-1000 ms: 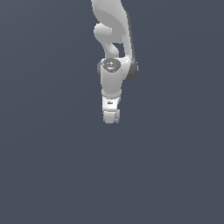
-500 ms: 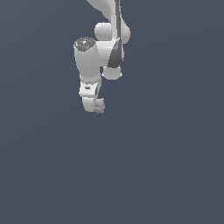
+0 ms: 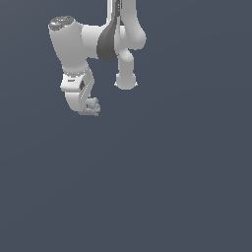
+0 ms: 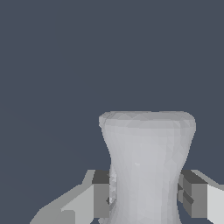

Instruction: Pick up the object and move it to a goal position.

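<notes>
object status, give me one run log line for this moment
phase: carry | pincer: shut on object | object: between both fingers, off the ground | arm: toward exterior view's upper left | goal: not visible

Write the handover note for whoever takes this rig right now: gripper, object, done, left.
Gripper: shut on the object, one finger on each side of its narrow waist in the wrist view.
Object: pale grey, flared at its far end, held between the fingers; in the exterior view it shows only as a small lump at the gripper tip, toward that view's upper left.
Done: the object is grasped.
Left: carry it to the goal. No goal marker shows in either view, so I cannot say how far remains.
</notes>
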You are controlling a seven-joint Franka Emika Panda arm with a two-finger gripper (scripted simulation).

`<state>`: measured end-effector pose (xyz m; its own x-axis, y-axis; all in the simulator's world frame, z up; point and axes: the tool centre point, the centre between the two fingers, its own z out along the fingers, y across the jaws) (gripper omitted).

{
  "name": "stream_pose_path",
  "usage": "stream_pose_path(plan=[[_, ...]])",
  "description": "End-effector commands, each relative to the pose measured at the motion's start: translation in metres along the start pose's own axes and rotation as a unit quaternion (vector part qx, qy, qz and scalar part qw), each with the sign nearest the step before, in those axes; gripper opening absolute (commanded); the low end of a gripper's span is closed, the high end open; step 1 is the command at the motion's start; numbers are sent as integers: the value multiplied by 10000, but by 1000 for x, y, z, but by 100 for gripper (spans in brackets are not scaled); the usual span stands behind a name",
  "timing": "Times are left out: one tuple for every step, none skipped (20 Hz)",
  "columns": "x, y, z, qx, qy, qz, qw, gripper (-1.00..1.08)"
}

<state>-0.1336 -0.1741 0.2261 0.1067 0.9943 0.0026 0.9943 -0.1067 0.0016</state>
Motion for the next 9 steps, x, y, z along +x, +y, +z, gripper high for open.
stream_pose_path(plan=[[-16,-2,-11,3,1,-6,10000,-100],[-21,-3,-14,4,-2,-5,10000,-100],[-25,-3,-17,4,-2,-5,10000,-100],[-29,-4,-20,6,-5,-5,10000,-100],[-33,-4,-22,6,-5,-5,10000,-100],[-35,-4,-23,7,-8,-4,10000,-100],[-37,-4,-24,7,-8,-4,10000,-100],[-38,-4,-25,7,-8,-4,10000,-100],[-39,-4,-25,7,-8,-4,10000,-100]])
